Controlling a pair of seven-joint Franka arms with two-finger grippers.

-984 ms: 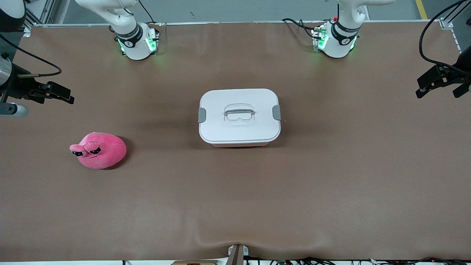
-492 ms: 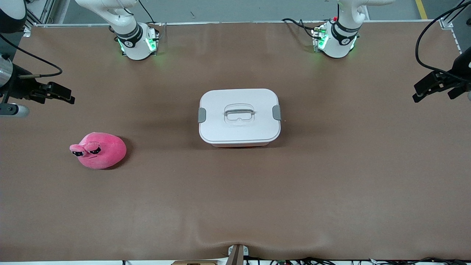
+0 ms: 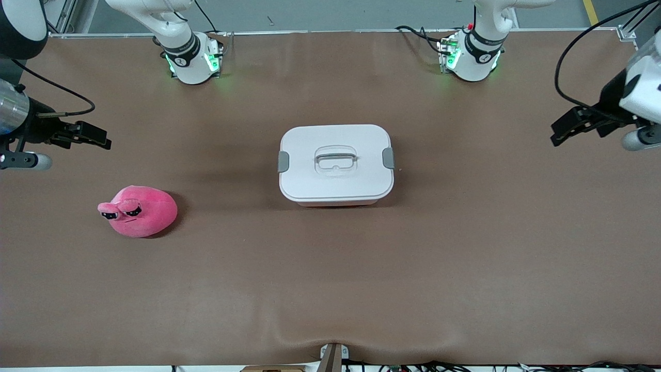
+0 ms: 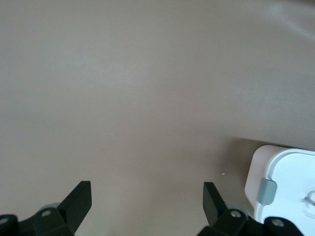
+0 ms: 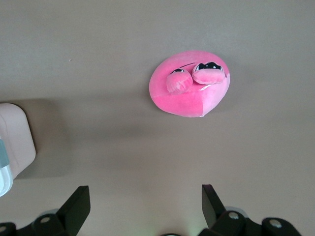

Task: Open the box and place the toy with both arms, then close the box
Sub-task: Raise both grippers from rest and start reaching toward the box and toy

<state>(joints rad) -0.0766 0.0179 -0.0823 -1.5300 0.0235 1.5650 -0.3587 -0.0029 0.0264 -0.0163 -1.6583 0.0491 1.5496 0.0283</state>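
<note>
Both grippers hang spread and empty over the ends of the brown worktop (image 3: 330,289); the box stays lidded.

The right gripper (image 3: 93,136) hangs over the worktop edge at the right arm's end, fingers (image 5: 76,206) apart. The round hot-pink plush toy (image 3: 138,211) lies near that edge. The pink plastic box with its white lid (image 3: 335,164) clipped on sits mid-worktop. The left gripper (image 3: 570,126) hangs over the left arm's end, fingers (image 4: 78,199) apart.
</note>
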